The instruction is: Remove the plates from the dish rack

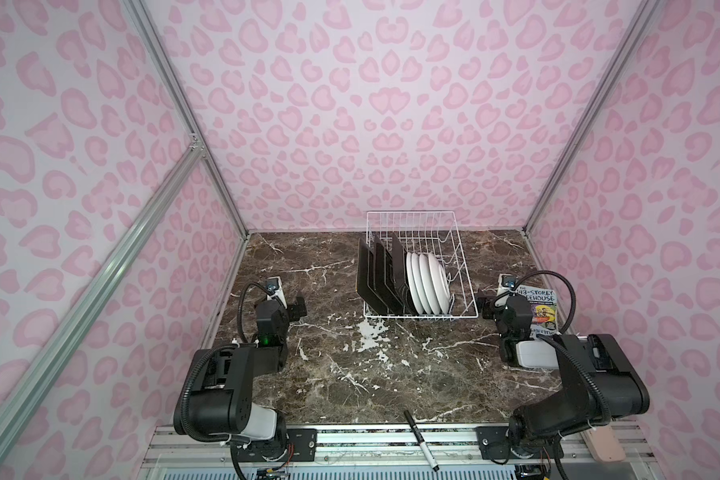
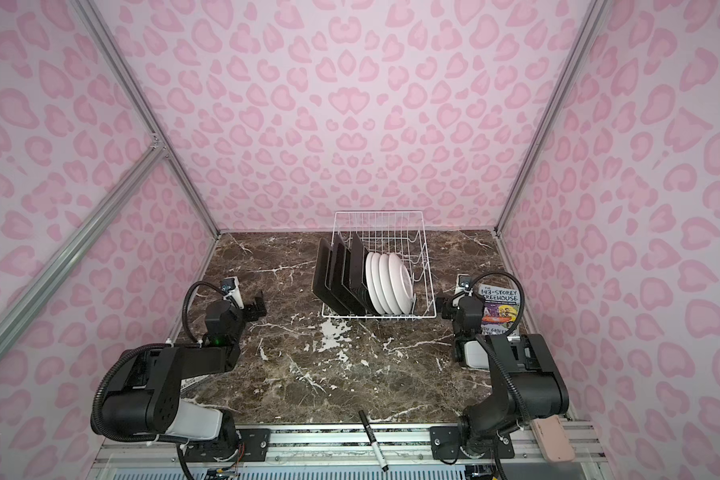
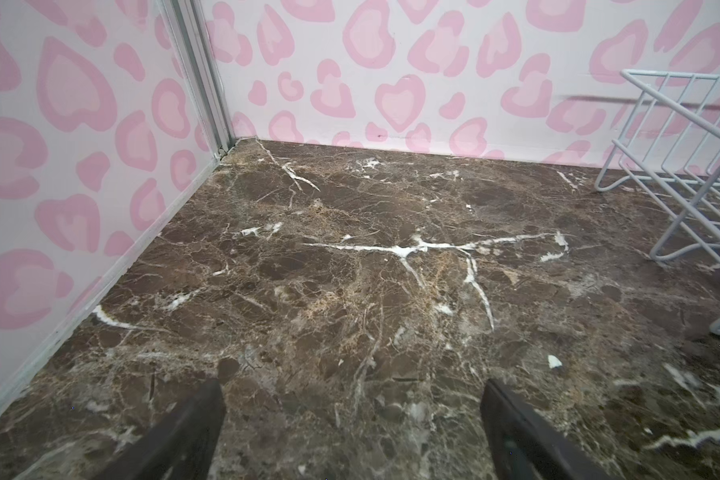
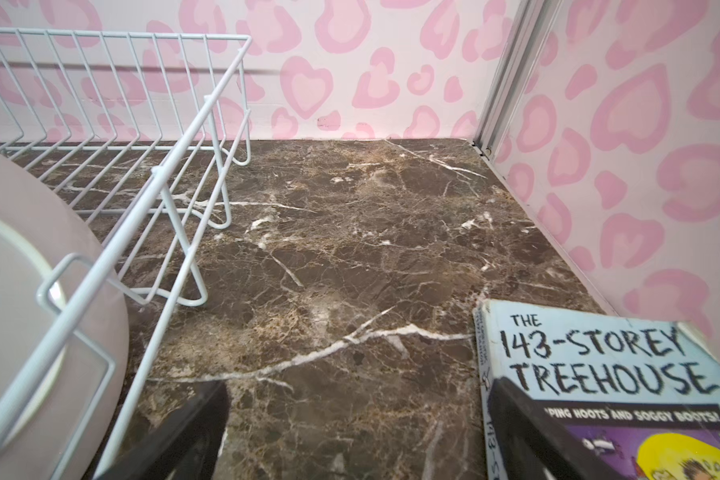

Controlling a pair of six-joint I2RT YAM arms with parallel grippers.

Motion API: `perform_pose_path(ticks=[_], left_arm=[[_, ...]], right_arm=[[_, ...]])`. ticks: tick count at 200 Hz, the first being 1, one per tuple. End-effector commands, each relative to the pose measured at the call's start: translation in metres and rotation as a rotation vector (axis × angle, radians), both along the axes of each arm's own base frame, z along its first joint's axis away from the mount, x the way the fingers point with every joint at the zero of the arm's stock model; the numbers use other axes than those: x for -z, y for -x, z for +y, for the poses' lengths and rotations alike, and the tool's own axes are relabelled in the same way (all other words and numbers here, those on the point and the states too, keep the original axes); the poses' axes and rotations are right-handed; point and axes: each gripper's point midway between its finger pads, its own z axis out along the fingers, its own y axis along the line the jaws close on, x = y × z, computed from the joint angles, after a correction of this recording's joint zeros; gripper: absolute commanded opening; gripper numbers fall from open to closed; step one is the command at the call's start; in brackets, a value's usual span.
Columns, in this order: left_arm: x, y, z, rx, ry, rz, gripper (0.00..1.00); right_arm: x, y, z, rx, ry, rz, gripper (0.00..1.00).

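Right wrist view — book [image 4: 611, 365] reads "THE 143-STOREY TREEHOUSE" (lying flat); right gripper [image 4: 358, 390], left gripper [image 3: 353, 388] both spread.

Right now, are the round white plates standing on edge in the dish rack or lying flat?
On edge. In both top views the round white plates stand in a row inside the dish rack, beside the square plates.

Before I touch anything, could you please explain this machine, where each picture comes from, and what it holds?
It is two black robot arms at a brown marble tabletop. Two pictures look down from overhead; two come from cameras on the wrists. A white wire dish rack holds dark square plates and round white plates. An illustrated paperback book lies at the right; a black marker pen, across the front rail. The left fingers and right fingers stand open, holding nothing.
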Motion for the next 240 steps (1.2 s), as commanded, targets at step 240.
perform_pose_path(ticks=[240], left_arm=[[-0.0097, -0.003, 0.0001, 0.001, -0.002, -0.036, 0.98]], right_arm=[[-0.0021, -0.0008, -0.0005, 0.007, -0.007, -0.005, 0.99]])
